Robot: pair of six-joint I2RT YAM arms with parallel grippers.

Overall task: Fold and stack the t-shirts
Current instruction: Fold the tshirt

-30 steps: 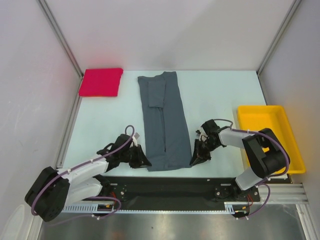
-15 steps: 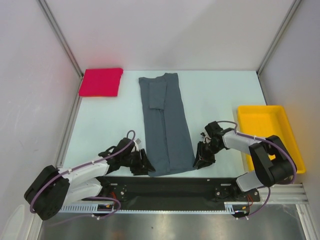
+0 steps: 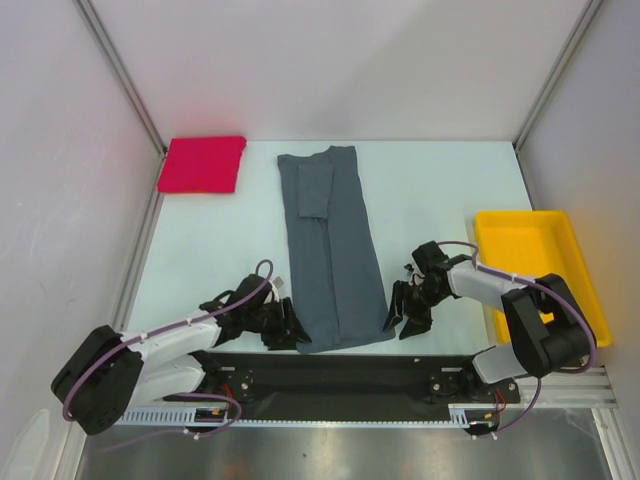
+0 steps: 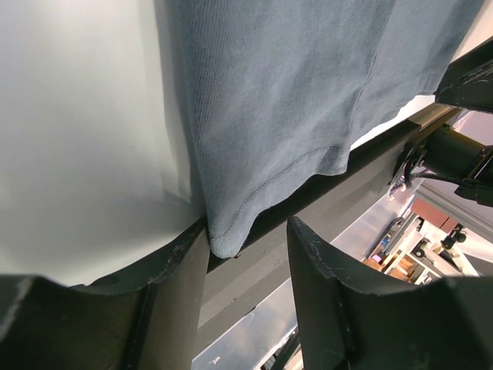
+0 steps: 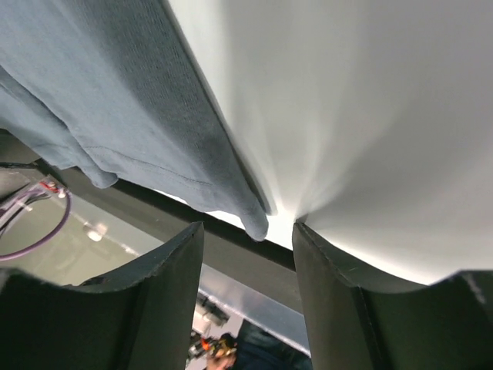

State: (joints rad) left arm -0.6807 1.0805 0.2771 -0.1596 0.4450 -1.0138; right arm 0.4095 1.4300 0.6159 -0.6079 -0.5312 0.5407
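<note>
The slate-grey t-shirt (image 3: pixel 331 250) lies as a long narrow strip down the table's middle, its hem hanging over the near edge. A pinkish-red t-shirt (image 3: pixel 203 163) sits folded at the far left corner. My left gripper (image 3: pixel 293 330) is open at the hem's left corner; in the left wrist view that grey corner (image 4: pixel 223 239) rests against the left finger (image 4: pixel 173 301) with a gap to the other. My right gripper (image 3: pixel 405 318) is open at the hem's right corner; the grey corner tip (image 5: pixel 254 225) hangs loose between its fingers.
A yellow plastic tray (image 3: pixel 541 272) stands at the right side of the table. White walls with metal posts enclose the back and sides. The black base rail (image 3: pixel 340 375) runs along the near edge under the hem.
Both grippers have gone from shut on the hem corners to open, letting the grey t-shirt go. The hem has been drawn nearer the table's front edge and both arms have shifted slightly.
</note>
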